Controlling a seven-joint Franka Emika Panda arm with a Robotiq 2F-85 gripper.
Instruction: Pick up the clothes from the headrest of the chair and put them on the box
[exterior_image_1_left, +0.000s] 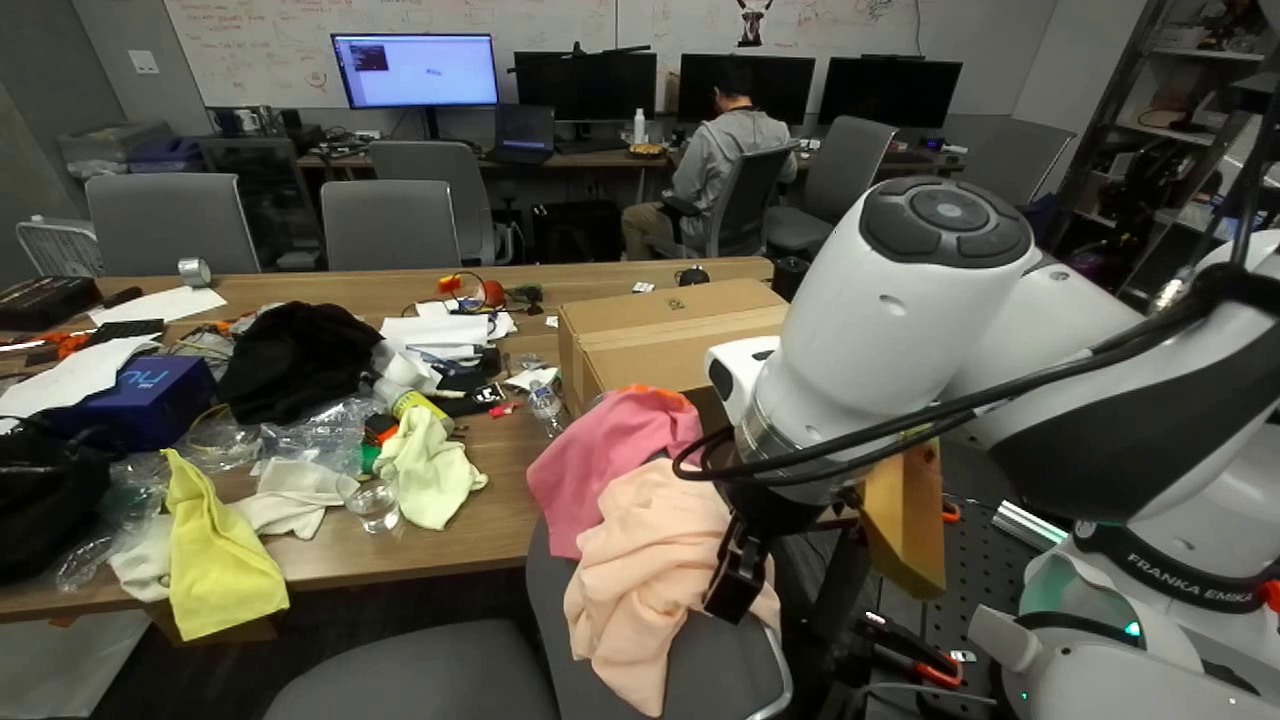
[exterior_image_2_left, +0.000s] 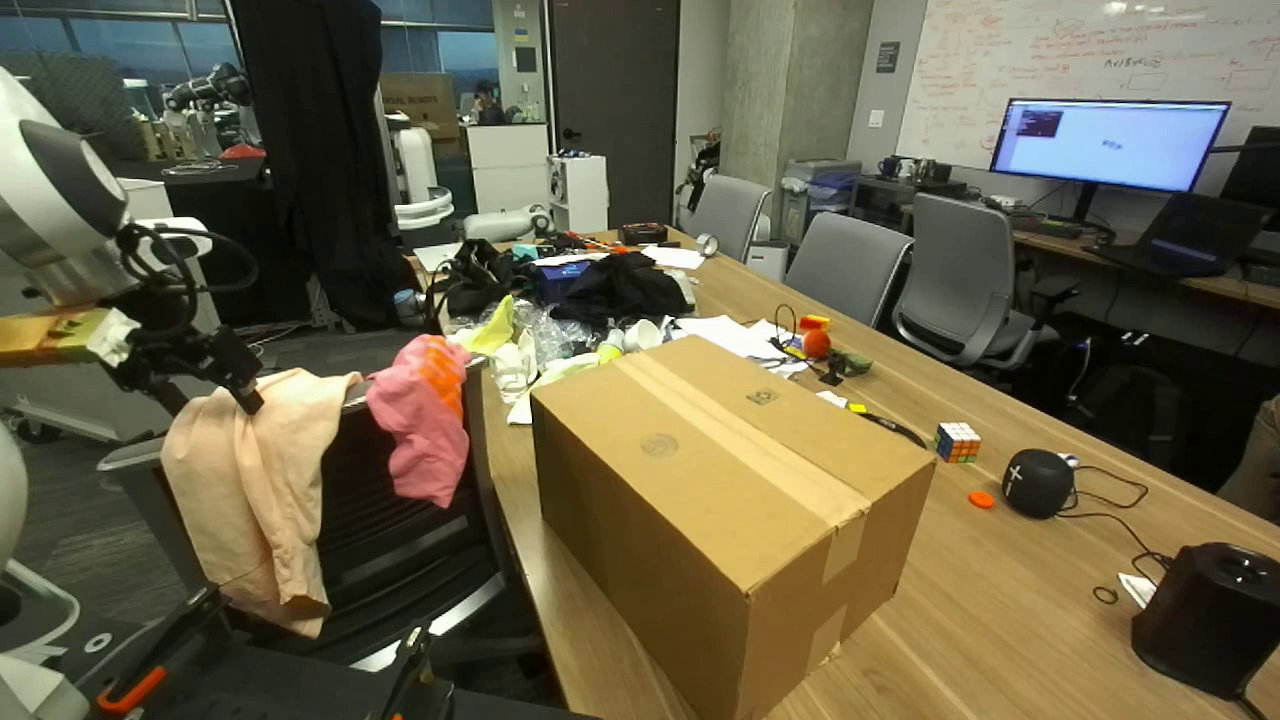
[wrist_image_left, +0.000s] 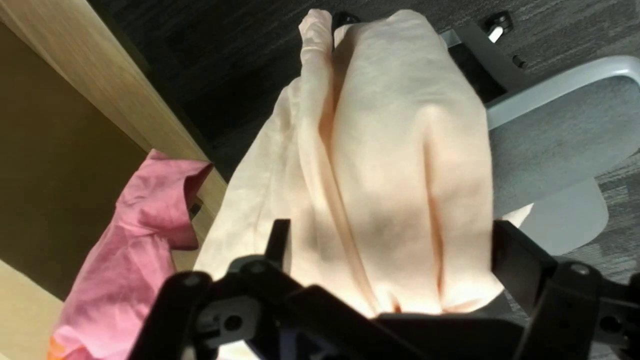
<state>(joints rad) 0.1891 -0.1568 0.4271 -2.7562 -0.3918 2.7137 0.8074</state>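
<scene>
A peach cloth (exterior_image_1_left: 650, 540) is draped over the grey chair's backrest (exterior_image_1_left: 715, 675); it also shows in an exterior view (exterior_image_2_left: 250, 470) and in the wrist view (wrist_image_left: 395, 150). A pink cloth with an orange patch (exterior_image_1_left: 615, 450) hangs beside it on the same backrest, also in an exterior view (exterior_image_2_left: 420, 420) and the wrist view (wrist_image_left: 130, 235). The closed cardboard box (exterior_image_2_left: 700, 450) stands on the table, also in an exterior view (exterior_image_1_left: 670, 325). My gripper (wrist_image_left: 393, 245) is open, its fingers on either side of the peach cloth's upper part; it also shows in an exterior view (exterior_image_2_left: 212, 395).
The wooden table (exterior_image_1_left: 500, 555) runs beside the chair, with the box near its edge. Several cloths, a black garment (exterior_image_1_left: 300, 360), a blue box (exterior_image_1_left: 150, 400) and plastic wrap crowd it. A puzzle cube (exterior_image_2_left: 957, 442) and a black speaker (exterior_image_2_left: 1038, 483) stand beyond the box.
</scene>
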